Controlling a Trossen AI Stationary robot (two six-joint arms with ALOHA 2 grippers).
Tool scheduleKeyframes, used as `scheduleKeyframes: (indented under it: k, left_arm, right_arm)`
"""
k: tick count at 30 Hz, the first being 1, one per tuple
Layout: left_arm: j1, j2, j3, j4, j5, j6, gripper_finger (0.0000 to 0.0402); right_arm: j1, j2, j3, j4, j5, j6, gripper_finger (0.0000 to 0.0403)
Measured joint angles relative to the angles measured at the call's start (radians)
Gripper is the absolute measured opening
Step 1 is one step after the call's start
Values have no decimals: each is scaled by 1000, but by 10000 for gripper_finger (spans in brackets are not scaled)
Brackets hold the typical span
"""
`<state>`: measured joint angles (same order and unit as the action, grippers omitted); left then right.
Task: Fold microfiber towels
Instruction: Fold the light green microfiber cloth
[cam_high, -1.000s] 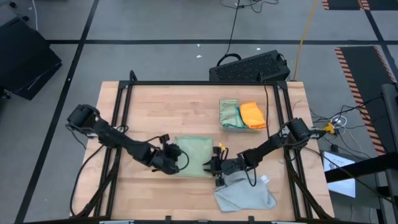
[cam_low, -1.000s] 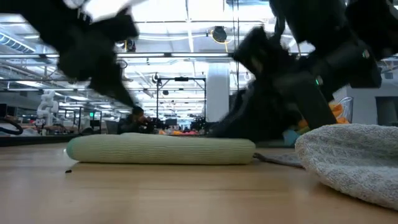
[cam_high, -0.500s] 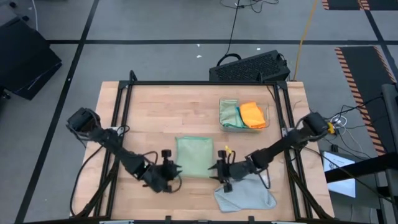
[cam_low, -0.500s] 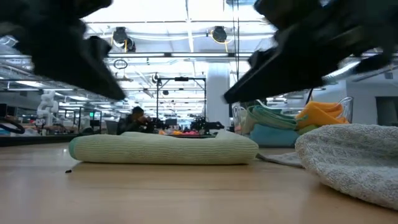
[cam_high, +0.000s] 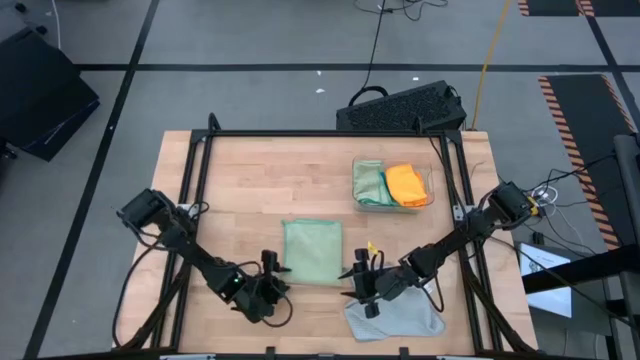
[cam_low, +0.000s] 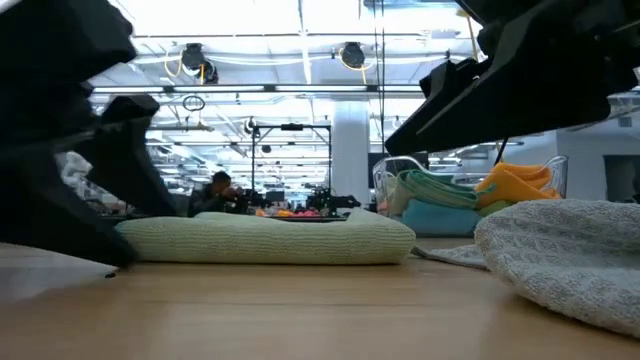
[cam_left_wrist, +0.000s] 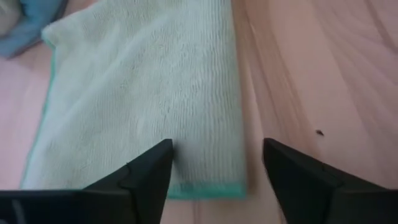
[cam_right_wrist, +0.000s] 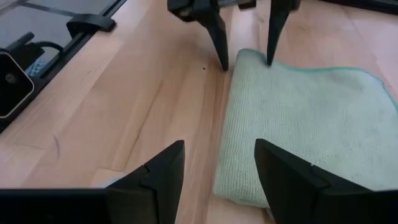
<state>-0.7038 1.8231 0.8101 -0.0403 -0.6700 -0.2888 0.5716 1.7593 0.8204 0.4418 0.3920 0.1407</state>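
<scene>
While the pale green towel lies folded flat on the wooden table, both arms have pulled back from it toward the near edge. A second ago the two grippers were pressed right against the towel's sides. Now the left gripper sits near the towel's near left corner and is not touching it. The right gripper sits off the towel's near right corner, over the edge of the grey towel.

Both grippers hold nothing. In the left wrist view the two dark fingers stand wide apart with the towel's green-edged end showing between them. In the right wrist view the fingers are also spread, and the left gripper's two thin tips point down at the far end of the towel. Both grippers looked closer to shut a second ago, though the earlier pictures are too small to be sure.

The green towel has not moved or come unfolded since the arms let go. The grey towel lies crumpled at the near right of the table, same as before. From the low view the green towel is a long soft roll shape, with the grey one bulging at the right.

Farther back, a clear tray holds folded towels: a green one, an orange one, and a bit of blue underneath. These have stayed put too.
</scene>
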Motion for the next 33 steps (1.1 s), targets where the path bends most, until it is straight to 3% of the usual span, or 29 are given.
scheduleKeyframes:
  k: [4,7,10,12,17,21,26,31,33]
  left_arm:
    - [46,4,3,-4,57,-9,208]
    - [77,4,3,-5,102,-27,139]
    - [110,-11,1,-11,167,-53,53]
    - [130,-31,-2,-16,192,-63,17]
    - [164,-140,-4,-31,279,-152,28]
    - [202,-226,-3,-31,374,-255,17]
    - [202,-300,-3,-45,421,-273,12]
    - [199,-321,-3,-52,470,-297,22]
    - [199,-320,-3,-57,475,-304,14]
  right_arm:
    - [0,0,0,2,2,-6,186]
    - [0,0,0,2,10,-7,185]
    - [9,0,0,2,92,-8,186]
    - [18,0,0,3,131,-22,190]
    - [26,0,0,37,186,-25,215]
    - [26,14,2,99,186,-69,248]
    - [45,90,2,153,164,-150,281]
    - [53,127,2,197,294,-183,277]
    - [50,129,2,217,289,-211,264]
